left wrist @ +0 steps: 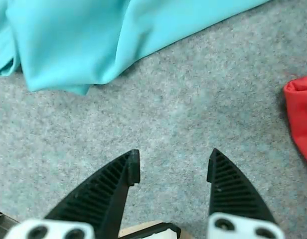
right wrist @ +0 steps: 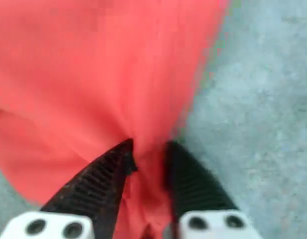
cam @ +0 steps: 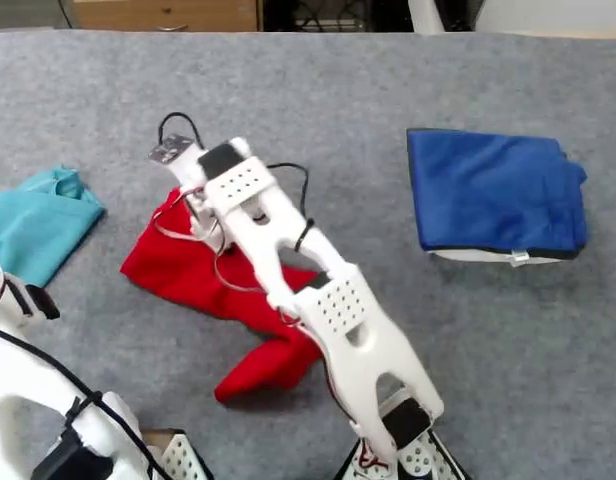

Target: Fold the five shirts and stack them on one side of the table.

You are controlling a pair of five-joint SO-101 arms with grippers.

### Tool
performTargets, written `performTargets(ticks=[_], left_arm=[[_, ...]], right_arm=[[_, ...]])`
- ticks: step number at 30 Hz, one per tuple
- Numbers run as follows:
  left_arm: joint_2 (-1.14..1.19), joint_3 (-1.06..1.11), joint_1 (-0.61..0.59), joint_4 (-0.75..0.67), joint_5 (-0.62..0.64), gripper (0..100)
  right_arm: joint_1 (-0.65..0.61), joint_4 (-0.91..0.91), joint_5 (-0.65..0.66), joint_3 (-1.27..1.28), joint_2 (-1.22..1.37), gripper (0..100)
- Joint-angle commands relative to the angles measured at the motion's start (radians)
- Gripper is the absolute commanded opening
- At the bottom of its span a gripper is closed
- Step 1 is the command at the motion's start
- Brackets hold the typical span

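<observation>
The right pincer (right wrist: 148,152) pinched the red shirt (cam: 178,270), crumpled near the centre of the table (cam: 388,90), its arm (cam: 338,310) lying across the cloth. The left pincer (left wrist: 173,167) stood wide near the teal shirt (cam: 38,225) at nine o'clock; a folded blue shirt (cam: 493,190) lay at two o'clock.

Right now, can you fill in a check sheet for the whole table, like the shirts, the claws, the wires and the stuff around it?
Surface: grey felt table, flat.
Job's things: red shirt crumpled mid-table; teal shirt bunched at one edge; blue shirt folded, lying on white cloth.
Clutter: nothing seen.
Grippers: right claw shut on a fold of the red shirt; left claw open above bare table, near the teal shirt.
Cables: black cable loops beside the right claw.
Surroundings: wooden drawer unit behind the table.
</observation>
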Motion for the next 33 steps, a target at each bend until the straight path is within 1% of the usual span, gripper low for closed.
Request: performTargets(ticks=[1, 5, 8, 11, 14, 17, 20, 23, 27, 29, 31, 33], left_arm=[[-0.015, -0.004, -0.001, -0.009, -0.008, 24], [-0.025, -0.004, 0.068, 0.002, -0.008, 24], [-0.025, -0.008, 0.185, 0.072, -0.025, 24], [-0.025, -0.012, 0.349, 0.137, -0.037, 24], [-0.026, -0.013, 0.527, 0.152, -0.035, 24], [-0.026, -0.013, 0.73, 0.146, -0.035, 24], [-0.025, 0.012, 0.941, 0.086, -0.037, 24], [-0.025, 0.027, 1.124, 0.034, -0.035, 24], [-0.025, 0.022, 1.323, 0.028, -0.035, 24], [-0.025, 0.022, 1.392, 0.009, -0.035, 24], [-0.017, 0.042, 1.431, -0.058, -0.035, 24], [-0.014, 0.076, 1.448, -0.144, -0.034, 24]], right_arm=[[0.075, 0.084, 0.009, -0.153, 0.007, 1.5], [0.178, 0.083, 0.011, -0.163, -0.07, 1.5], [0.261, 0.083, 0.011, -0.107, -0.177, 1.5], [0.344, 0.083, 0.017, -0.019, -0.292, 1.5], [0.417, 0.081, 0.025, 0.081, -0.377, 1.5], [0.476, 0.077, 0.115, 0.143, -0.398, 1.5], [0.505, 0.032, 0.215, 0.18, -0.367, 1.5], [0.52, -0.061, 0.236, 0.18, -0.305, 1.5], [0.545, -0.259, 0.235, 0.151, -0.205, 1.5], [0.546, -0.336, 0.235, 0.119, -0.156, 1.5], [0.548, -0.376, 0.232, 0.077, -0.108, 1.5], [0.548, -0.376, 0.23, 0.03, -0.067, 1.5]])
